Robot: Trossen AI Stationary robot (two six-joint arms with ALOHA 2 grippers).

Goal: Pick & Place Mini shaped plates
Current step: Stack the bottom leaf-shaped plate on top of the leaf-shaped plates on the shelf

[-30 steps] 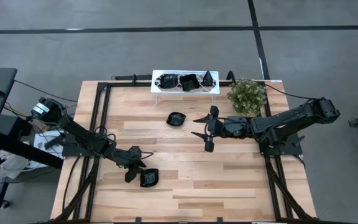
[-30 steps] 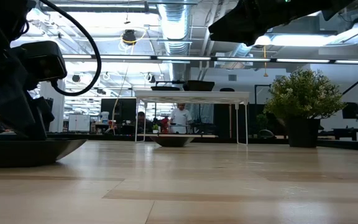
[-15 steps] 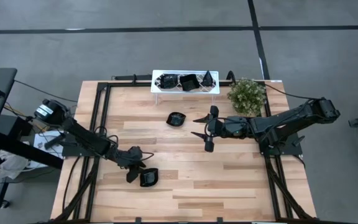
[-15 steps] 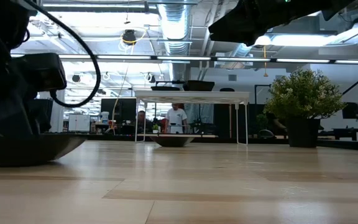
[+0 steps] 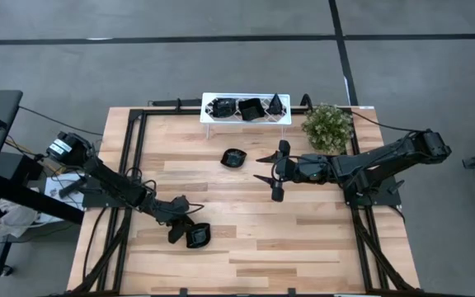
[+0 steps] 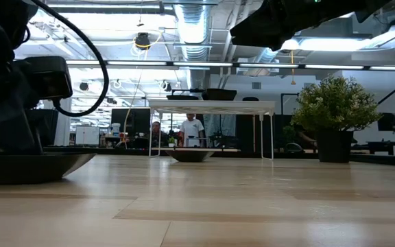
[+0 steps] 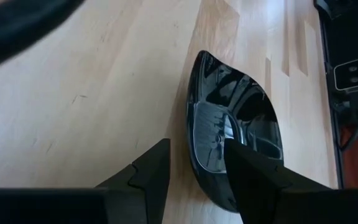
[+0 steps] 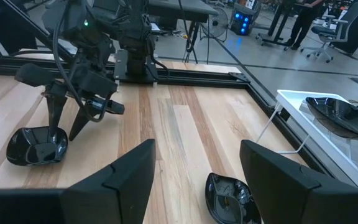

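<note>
Overhead, three plates (image 5: 248, 108) in tray (image 5: 213, 120)

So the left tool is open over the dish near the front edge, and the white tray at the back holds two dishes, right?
Not quite: the white tray holds three dishes, as the high view shows. The rest stands: the left tool is open at the dish near the front edge.

A shallow black dish (image 6: 29, 167) sits on the wooden worktop (image 6: 204, 206) at the near left, with a dark arm (image 6: 9, 89) above it. Farther back, another dish (image 6: 191, 156) lies in front of a white tray (image 6: 211, 106) on legs, beside a potted plant (image 6: 334, 110). People (image 6: 193, 130), perhaps two, are behind.
</note>
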